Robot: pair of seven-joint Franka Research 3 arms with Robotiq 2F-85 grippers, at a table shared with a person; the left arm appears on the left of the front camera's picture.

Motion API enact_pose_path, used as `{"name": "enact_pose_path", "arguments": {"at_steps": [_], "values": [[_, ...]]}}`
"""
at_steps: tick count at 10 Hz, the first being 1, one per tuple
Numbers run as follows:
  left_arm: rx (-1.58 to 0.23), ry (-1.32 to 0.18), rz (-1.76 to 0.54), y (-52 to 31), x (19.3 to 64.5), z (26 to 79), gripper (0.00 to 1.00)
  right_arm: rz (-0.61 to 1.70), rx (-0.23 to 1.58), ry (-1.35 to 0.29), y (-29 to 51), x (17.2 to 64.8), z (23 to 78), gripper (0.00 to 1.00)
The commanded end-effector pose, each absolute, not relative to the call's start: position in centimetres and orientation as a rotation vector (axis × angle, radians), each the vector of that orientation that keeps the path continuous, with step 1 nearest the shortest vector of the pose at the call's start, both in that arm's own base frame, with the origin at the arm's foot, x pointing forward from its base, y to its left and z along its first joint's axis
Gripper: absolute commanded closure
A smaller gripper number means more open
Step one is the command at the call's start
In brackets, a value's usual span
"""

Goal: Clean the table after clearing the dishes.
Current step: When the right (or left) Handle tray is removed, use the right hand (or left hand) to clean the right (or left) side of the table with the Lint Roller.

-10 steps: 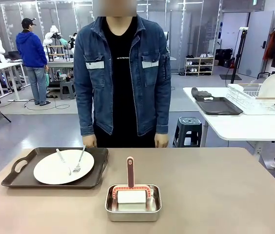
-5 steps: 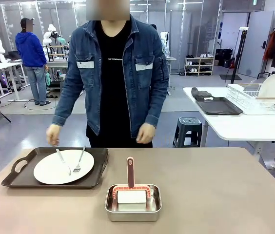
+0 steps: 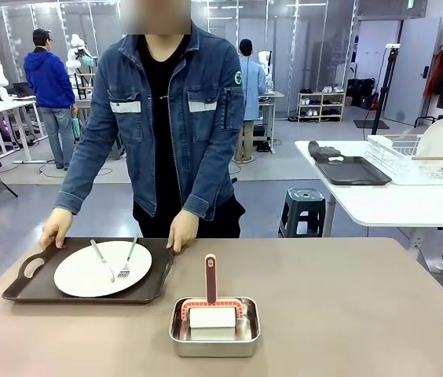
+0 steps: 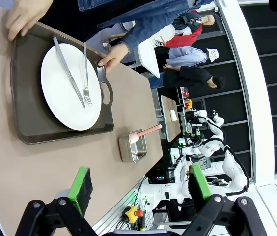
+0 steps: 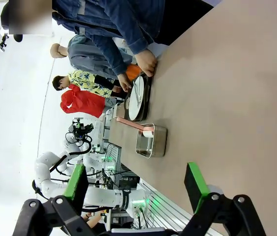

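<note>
Resting on tray (image 3: 17, 289) far rim: person's hands (image 3: 182, 230). Tray with plate (image 3: 84, 276), loose knife (image 3: 102, 260), fork (image 3: 128, 258), on table (image 3: 363, 314) left. Tilt at lifting may slide knife, fork off. Left gripper (image 4: 141, 186), right gripper (image 5: 136, 181): wide open, empty.

We see the left claw (image 4: 141, 186) as a black frame of linked bars joined by round pivot bolts. It ends in two fingers (image 4: 81, 189) faced with bright green. The right claw (image 5: 136, 182) is built the same way, with black linkage, ringed bolts and green pads (image 5: 196, 182). The person (image 3: 166, 133) wears a blue denim jacket (image 3: 206, 149) with pale flaps on both chest pockets. It has a small round patch (image 3: 238, 78) on one upper sleeve, buttoned cuffs, and a black shirt (image 3: 159, 86) beneath.
</note>
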State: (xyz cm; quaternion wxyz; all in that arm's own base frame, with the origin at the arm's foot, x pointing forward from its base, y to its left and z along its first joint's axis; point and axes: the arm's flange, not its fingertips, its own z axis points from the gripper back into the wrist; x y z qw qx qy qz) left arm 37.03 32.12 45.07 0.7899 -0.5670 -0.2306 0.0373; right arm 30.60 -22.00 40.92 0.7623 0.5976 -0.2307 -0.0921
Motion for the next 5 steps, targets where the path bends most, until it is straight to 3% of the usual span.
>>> {"name": "enact_pose_path", "arguments": {"at_steps": [1, 5], "values": [[-1.217, -0.500, 0.081, 32.32, 36.79, 45.20, 0.00, -0.196, 1.305, -0.508, -21.91, 30.68, 41.12, 0.00], [-1.217, -0.500, 0.081, 32.32, 36.79, 45.20, 0.00, -0.196, 1.305, -0.508, -21.91, 30.68, 41.12, 0.00]]}}
